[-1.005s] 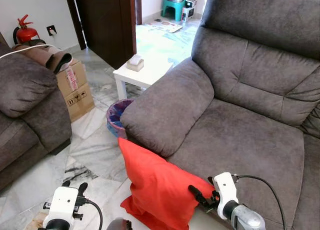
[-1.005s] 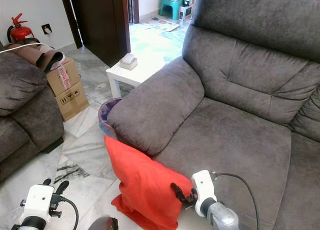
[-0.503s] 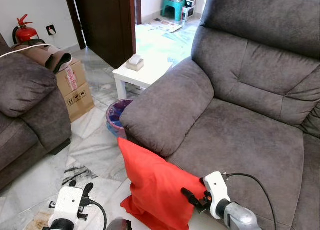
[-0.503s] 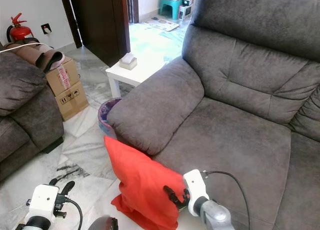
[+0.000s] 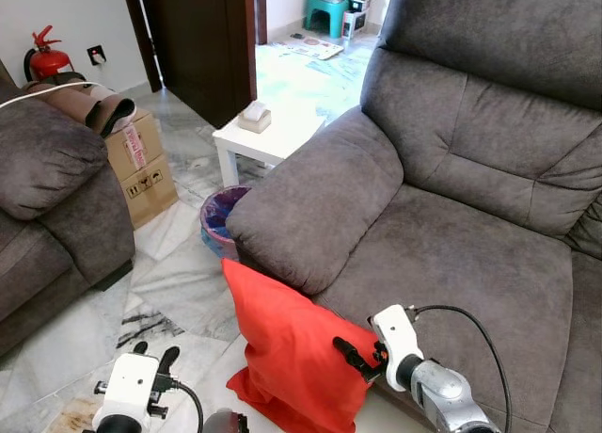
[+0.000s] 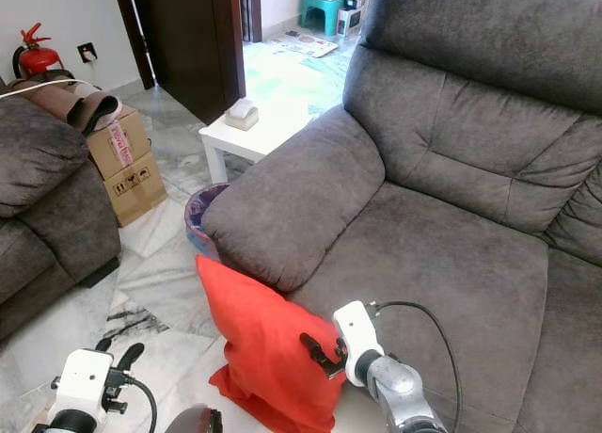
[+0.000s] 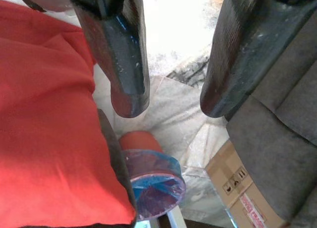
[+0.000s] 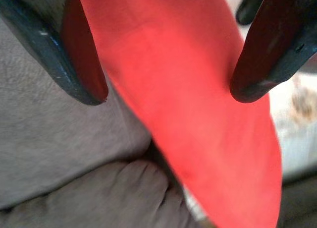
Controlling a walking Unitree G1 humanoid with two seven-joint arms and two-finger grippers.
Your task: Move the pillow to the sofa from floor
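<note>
A red pillow (image 5: 282, 348) stands on the marble floor and leans against the front of the grey sofa (image 5: 451, 264), just below its armrest. My right gripper (image 5: 346, 351) is at the pillow's upper right edge. In the right wrist view its fingers (image 8: 79, 64) are open, and the pillow's edge (image 8: 188, 99) lies between them, one finger on the sofa side. My left gripper (image 5: 155, 356) hangs low over the floor to the left of the pillow. Its fingers (image 7: 124, 59) are open and empty, with the pillow (image 7: 44, 139) beside them.
A purple-lined waste bin (image 5: 221, 221) stands behind the pillow beside the armrest. A white side table (image 5: 263, 136) is beyond it. A cardboard box (image 5: 141, 165) and a second grey sofa (image 5: 47, 198) stand at the left. Bare marble floor (image 5: 179, 282) lies between.
My right gripper has moved left along the sofa's front and now straddles the pillow's upper edge. My left gripper has shifted slightly to the right. The pillow has not moved.
</note>
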